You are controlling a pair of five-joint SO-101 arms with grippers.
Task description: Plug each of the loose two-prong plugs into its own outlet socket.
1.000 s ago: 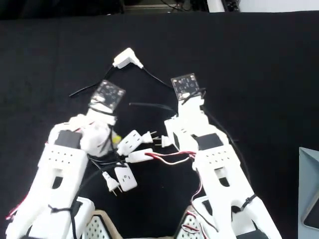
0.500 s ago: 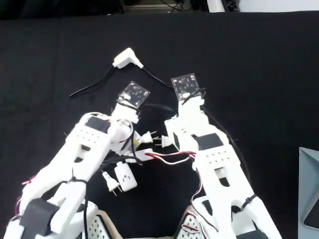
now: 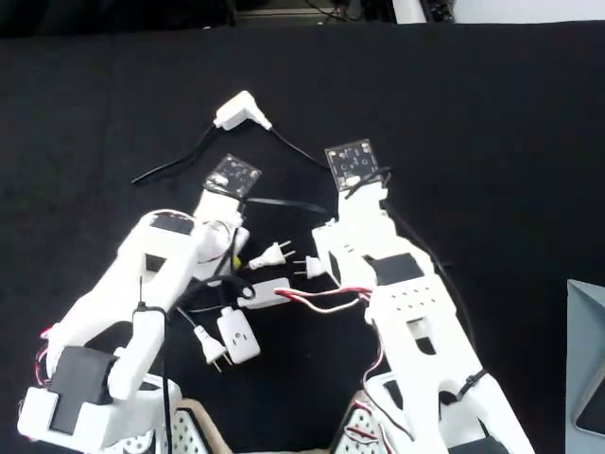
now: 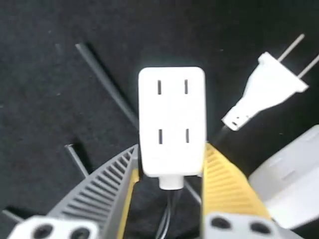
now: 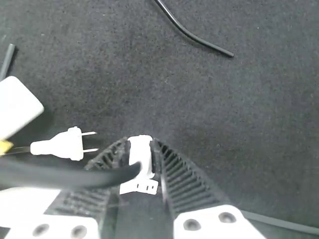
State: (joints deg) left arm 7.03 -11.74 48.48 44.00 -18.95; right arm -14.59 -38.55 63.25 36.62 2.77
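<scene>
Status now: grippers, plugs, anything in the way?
Left gripper part open around outlet. Right gripper shut on plug. Loose plug lies between them, in the way.

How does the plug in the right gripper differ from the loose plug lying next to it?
The held plug is clamped in the right gripper; the loose plug lies free on the black cloth. In the high view, the held plug's prongs point toward the left arm, the loose plug's toward the right arm. Both are white two-prong plugs, and neither is in a socket.

White plug (image 5: 140, 160) in the right tool (image 5: 139, 145), loose plug (image 5: 57, 145) beside
</scene>
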